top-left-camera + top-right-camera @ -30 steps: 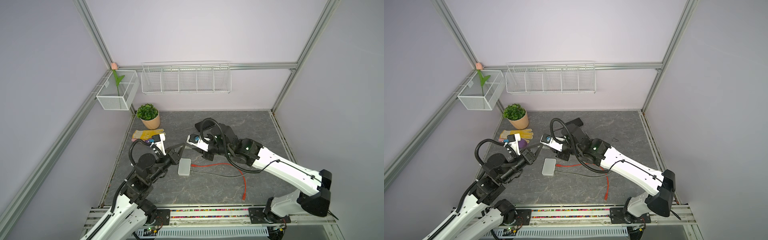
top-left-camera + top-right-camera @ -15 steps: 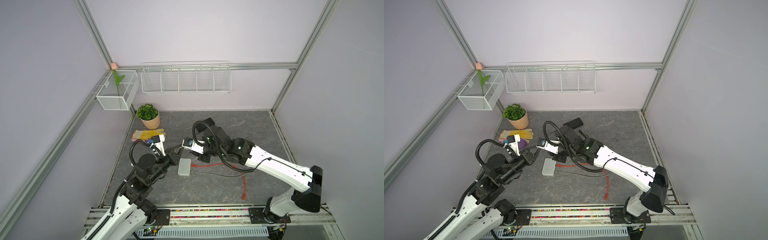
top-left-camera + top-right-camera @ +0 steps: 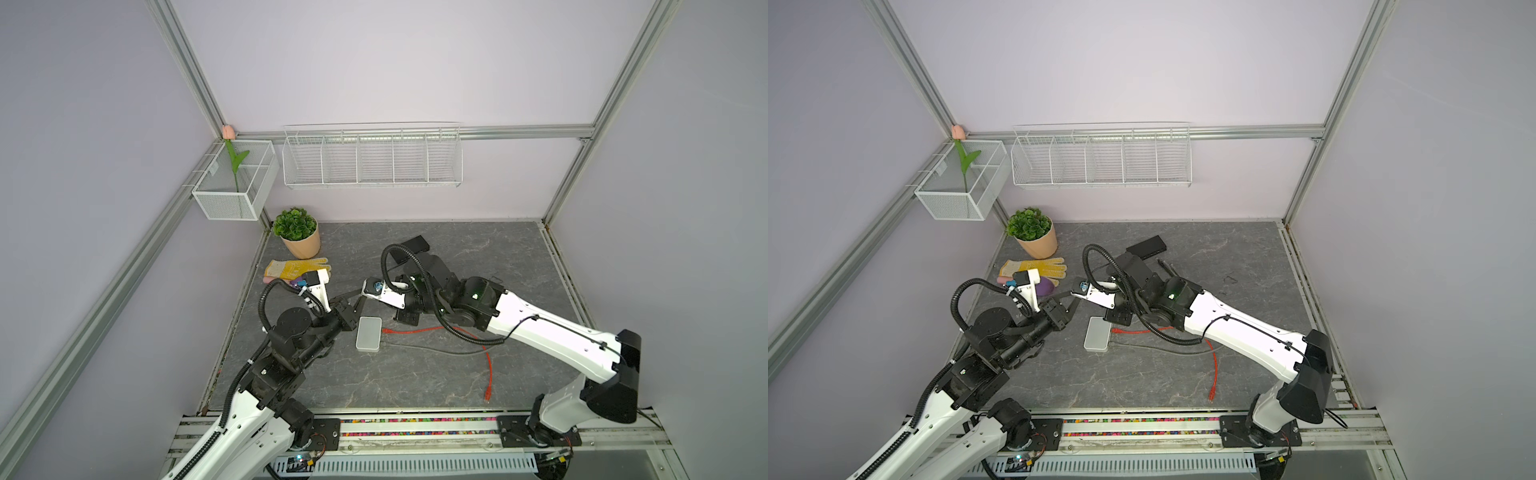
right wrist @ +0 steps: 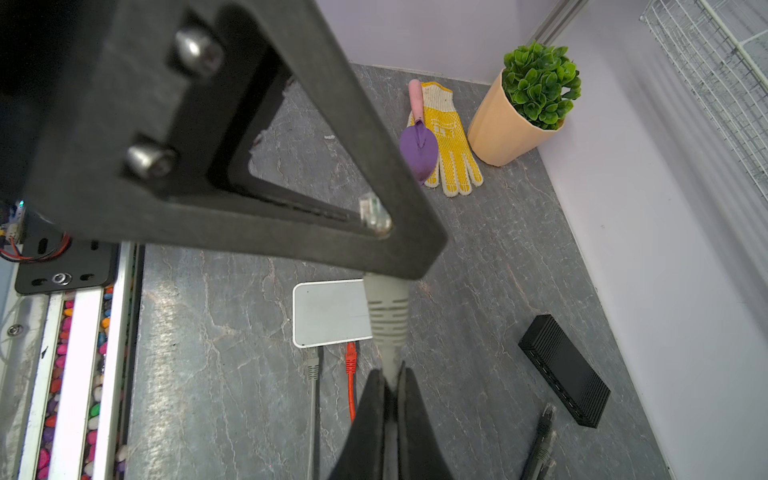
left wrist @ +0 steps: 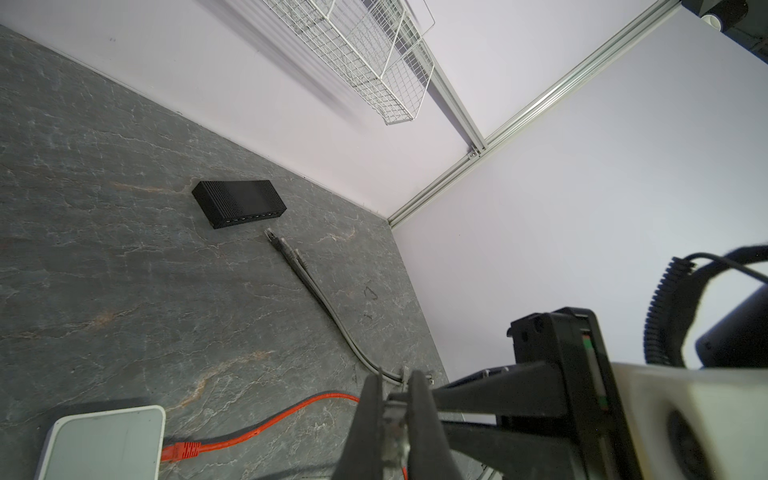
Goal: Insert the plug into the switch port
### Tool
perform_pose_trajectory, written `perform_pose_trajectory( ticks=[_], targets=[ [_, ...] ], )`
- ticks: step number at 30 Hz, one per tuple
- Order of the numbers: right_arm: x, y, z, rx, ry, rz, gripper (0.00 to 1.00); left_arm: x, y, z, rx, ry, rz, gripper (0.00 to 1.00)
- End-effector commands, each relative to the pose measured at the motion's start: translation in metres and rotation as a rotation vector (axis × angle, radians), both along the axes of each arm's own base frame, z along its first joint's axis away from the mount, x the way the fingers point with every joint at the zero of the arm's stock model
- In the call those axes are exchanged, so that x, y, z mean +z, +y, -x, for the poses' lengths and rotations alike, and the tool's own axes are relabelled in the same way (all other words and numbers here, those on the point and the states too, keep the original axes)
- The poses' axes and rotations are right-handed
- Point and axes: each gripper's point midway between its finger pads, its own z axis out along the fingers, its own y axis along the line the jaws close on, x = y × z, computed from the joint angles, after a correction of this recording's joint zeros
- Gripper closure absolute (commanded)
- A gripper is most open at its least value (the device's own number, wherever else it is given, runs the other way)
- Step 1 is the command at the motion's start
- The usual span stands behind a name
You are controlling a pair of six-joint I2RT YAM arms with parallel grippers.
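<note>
Two cables [image 4: 351, 359] reach the right side of the switch [image 3: 368, 334] and trail right across the tabletop [image 3: 498, 249]. Near its back edge, raised, hangs a third cable [image 4: 388, 320] with its plug [image 4: 374, 216]. Behind the switch to the left stand a potted plant [image 3: 297, 232] and, nearer, a glove [image 3: 286, 268] bearing a trowel [image 4: 417, 149]. Behind it to the right lies a box [image 3: 412, 245].

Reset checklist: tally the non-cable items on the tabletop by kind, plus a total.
Network switches: 2 (white switch, black switch)
Yellow work glove: 1
Purple trowel: 1
Potted plant: 1
Total: 5
</note>
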Motion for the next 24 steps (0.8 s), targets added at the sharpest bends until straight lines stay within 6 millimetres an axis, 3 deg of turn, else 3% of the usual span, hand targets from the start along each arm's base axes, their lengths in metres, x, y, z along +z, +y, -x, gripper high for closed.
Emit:
perform_pose_trajectory(
  ticks=[1, 3, 4, 7, 9, 14, 18, 24],
  targets=[
    [0.010, 0.004, -0.001, 0.001, -0.025, -0.013, 0.93, 0.020, 0.002, 0.004, 0.000, -0.034, 0.017, 1.00],
    [0.009, 0.004, -0.002, 0.000, -0.029, -0.008, 0.93, 0.021, 0.003, 0.004, 0.000, -0.035, 0.013, 1.00],
    [0.010, 0.004, -0.002, -0.002, -0.033, -0.005, 0.93, 0.021, 0.003, 0.004, 0.002, -0.035, 0.011, 0.95],
    [0.005, 0.001, -0.007, -0.022, -0.052, 0.025, 0.93, 0.021, 0.006, 0.005, 0.012, -0.033, -0.015, 0.49],
    [-0.002, -0.005, -0.011, -0.045, -0.066, 0.069, 0.93, 0.021, 0.015, 0.004, 0.053, -0.031, -0.047, 0.37],
    [-0.032, -0.025, -0.017, -0.073, -0.027, 0.190, 0.93, 0.002, 0.031, -0.003, 0.139, -0.002, -0.180, 0.37],
    [-0.066, -0.045, -0.027, -0.125, 0.042, 0.318, 0.93, -0.032, 0.034, -0.015, 0.171, 0.082, -0.283, 0.35],
    [-0.117, -0.063, -0.024, -0.148, 0.176, 0.441, 0.93, -0.087, 0.047, -0.034, 0.211, 0.203, -0.279, 0.33]
  ],
)
